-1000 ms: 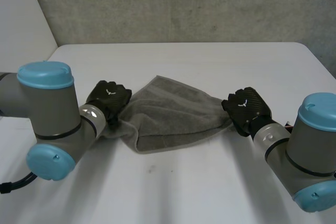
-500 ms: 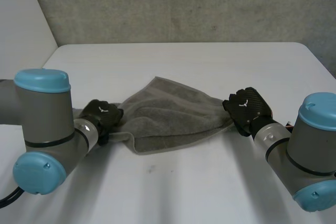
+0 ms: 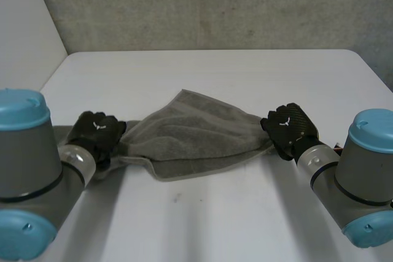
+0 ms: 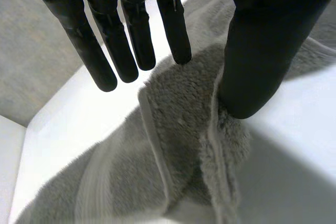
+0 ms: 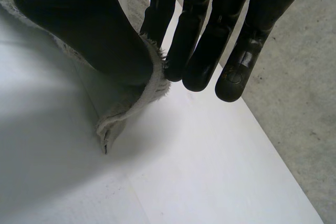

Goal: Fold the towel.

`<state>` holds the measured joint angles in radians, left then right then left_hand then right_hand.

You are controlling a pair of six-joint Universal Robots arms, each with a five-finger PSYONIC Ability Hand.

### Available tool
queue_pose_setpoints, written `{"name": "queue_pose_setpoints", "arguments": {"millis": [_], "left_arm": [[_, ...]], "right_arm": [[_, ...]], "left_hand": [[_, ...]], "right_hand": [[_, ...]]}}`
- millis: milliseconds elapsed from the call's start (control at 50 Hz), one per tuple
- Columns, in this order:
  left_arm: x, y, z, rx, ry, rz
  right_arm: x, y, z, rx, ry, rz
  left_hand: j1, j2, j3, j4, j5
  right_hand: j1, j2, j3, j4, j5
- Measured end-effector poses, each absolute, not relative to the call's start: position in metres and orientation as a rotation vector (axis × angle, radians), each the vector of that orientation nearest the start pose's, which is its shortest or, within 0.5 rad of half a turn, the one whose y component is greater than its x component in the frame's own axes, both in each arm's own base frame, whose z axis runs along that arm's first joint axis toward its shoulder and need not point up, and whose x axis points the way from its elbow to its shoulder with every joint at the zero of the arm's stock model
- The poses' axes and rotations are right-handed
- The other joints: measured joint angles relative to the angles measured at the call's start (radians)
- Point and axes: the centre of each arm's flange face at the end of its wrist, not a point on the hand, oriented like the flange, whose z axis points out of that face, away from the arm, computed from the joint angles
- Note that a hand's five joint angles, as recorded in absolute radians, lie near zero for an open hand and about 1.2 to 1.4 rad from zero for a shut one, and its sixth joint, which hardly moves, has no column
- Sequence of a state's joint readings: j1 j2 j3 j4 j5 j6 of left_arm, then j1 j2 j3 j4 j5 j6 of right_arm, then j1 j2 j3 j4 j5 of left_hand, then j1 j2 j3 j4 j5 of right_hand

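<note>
Left robot hand partly open at left part of towel | right robot hand pinches opposite corner | towel on table

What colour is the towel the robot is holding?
The towel is plain grey. The head view shows it best.

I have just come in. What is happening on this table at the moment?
Two robot arms are working on a grey towel that lies on the white table. The left hand is partly open at the towel's left part, and the right hand pinches a corner at the opposite end. The towel lies rumpled and partly doubled over between them; a neat fold is not yet made.
</note>
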<state>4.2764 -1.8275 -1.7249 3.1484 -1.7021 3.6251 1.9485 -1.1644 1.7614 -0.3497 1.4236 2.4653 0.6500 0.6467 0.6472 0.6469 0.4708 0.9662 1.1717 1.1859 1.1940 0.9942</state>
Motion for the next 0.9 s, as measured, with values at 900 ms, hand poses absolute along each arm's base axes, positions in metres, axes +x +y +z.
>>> {"name": "queue_pose_setpoints", "arguments": {"millis": [900], "left_arm": [[-0.232,-0.199,0.157,0.975,2.387,-1.638]], "right_arm": [[0.259,-0.26,0.146,-1.407,2.122,-1.951]], "left_hand": [[0.142,0.146,0.146,0.146,0.148]], "right_hand": [[0.0,0.0,0.0,0.0,0.001]]}}
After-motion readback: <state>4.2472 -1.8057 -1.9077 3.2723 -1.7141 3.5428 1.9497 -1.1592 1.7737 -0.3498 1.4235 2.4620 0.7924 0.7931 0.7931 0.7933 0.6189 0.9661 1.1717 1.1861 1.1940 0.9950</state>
